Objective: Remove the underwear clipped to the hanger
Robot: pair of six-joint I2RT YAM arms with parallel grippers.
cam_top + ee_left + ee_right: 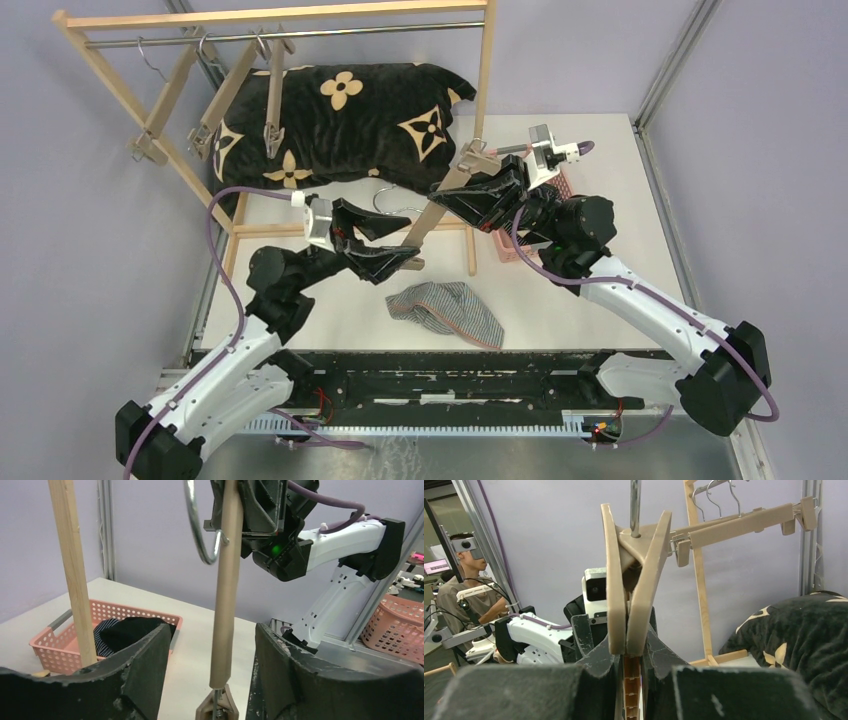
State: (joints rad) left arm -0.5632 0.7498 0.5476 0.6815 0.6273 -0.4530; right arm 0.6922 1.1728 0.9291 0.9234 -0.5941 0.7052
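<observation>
**A:** Where is the hanger point(437, 210)?

**B:** It slants above the tabletop point(560, 300), between the arms. The right end effector point(470, 192) clamps its far end. The left end effector point(398, 262) straddles its near end without touching it.

**A:** And the underwear?

**B:** One underwear piece point(447, 310) lies on the tabletop, just in front of the hanger. More underwear point(130, 630) sits in the basket point(568, 183), behind the right arm.

**A:** And at the back?

**B:** The rack point(485, 60) stands back left. Spare hangers point(235, 90) hang on its rail, and the cushion point(340, 115) is beneath.
</observation>
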